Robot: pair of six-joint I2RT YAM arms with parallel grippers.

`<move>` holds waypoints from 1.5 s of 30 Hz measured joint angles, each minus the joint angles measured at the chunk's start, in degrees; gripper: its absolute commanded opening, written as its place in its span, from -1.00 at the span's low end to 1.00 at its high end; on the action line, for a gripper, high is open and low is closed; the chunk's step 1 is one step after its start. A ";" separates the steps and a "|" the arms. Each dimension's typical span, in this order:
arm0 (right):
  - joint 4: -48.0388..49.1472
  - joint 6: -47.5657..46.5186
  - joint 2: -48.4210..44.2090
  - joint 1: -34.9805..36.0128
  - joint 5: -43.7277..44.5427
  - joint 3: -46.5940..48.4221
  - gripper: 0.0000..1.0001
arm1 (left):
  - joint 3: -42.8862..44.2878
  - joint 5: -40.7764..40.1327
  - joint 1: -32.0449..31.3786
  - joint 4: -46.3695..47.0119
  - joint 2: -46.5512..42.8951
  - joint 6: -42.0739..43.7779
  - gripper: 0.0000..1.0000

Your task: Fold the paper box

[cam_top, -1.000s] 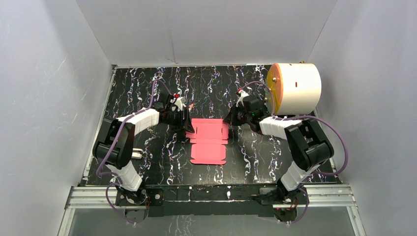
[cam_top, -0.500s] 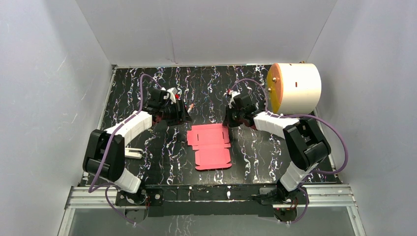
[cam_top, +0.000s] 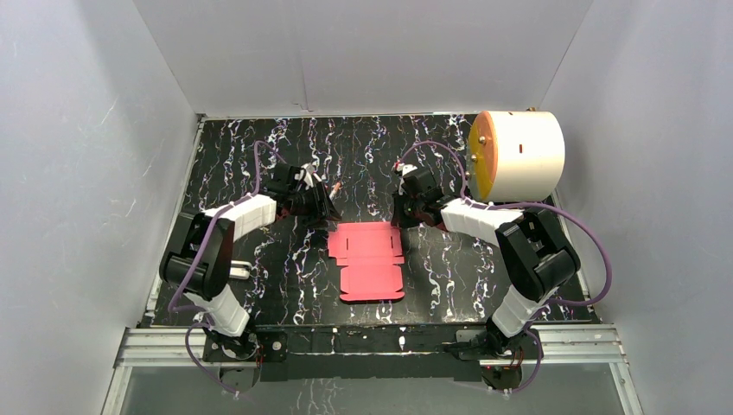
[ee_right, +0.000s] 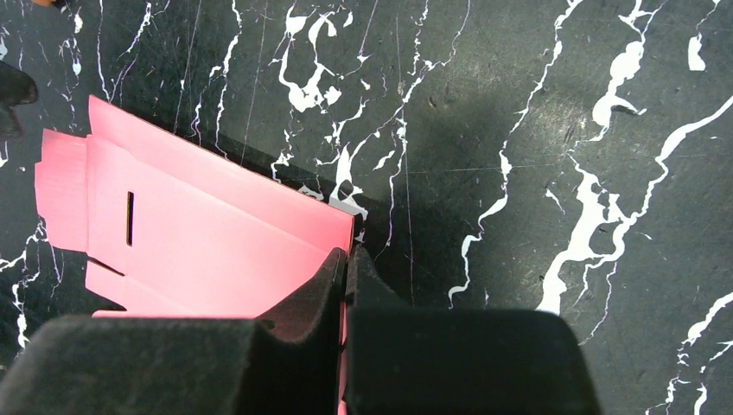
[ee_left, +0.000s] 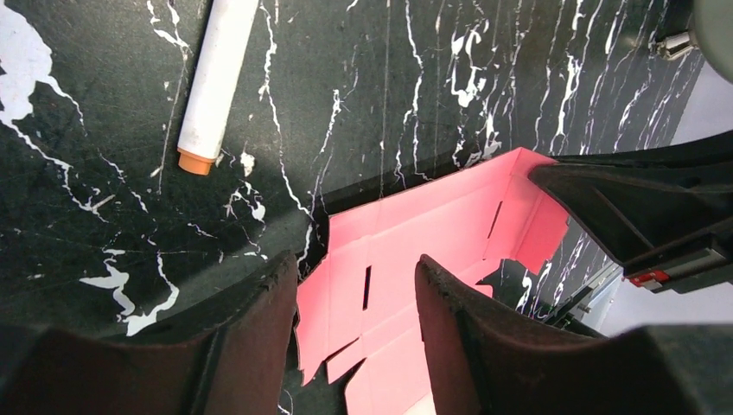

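Box position: the paper box (cam_top: 370, 259) lies in the middle of the bench (cam_top: 449, 268), between the two arms, its far edge right under both wrists.
Right pincer: the right pincer (ee_right: 346, 268) is closed on the far right edge of the paper box, and a thin line of pink shows between the tips.
Left pincer: the left pincer (ee_left: 354, 303) stands open with a middling gap, its tips straddling the far left corner; I cannot tell if they touch the card.
Risk, slipping: that hold is only on the very rim, so a quick lift could pull the card straight out.
Risk, bad crease: if the right side rises while the left side lies free, the thin card may buckle away from its fold lines.
Risk, sliding: the bench looks smooth, and a sideways push from the open tips could skate the whole sheet off line.
Risk, clutter: a white pen (ee_left: 214, 82) with an orange cap lies just beyond the left pincer and could get knocked by a wide swing.
Look of the box: pink-red, thin, a flat cut-out with narrow slits, notched flaps and faint fold lines.
Shape now: mostly flat, with the far right corner tipped up where it is held, and the far wall is already folded partly up.
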 measured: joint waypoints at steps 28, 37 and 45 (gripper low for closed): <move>1.88 0.15 0.00 0.37 1.07 -0.42 -1.00 | 3.39 -0.68 -3.17 0.17 8.04 -0.68 -0.69; 1.27 0.42 0.00 1.49 4.96 -0.42 -1.00 | 10.78 -10.47 -8.57 -7.74 8.04 2.19 -0.89; -0.04 1.75 0.07 3.37 8.72 0.15 -0.99 | 16.87 -20.52 -14.01 -14.91 8.46 5.33 -0.89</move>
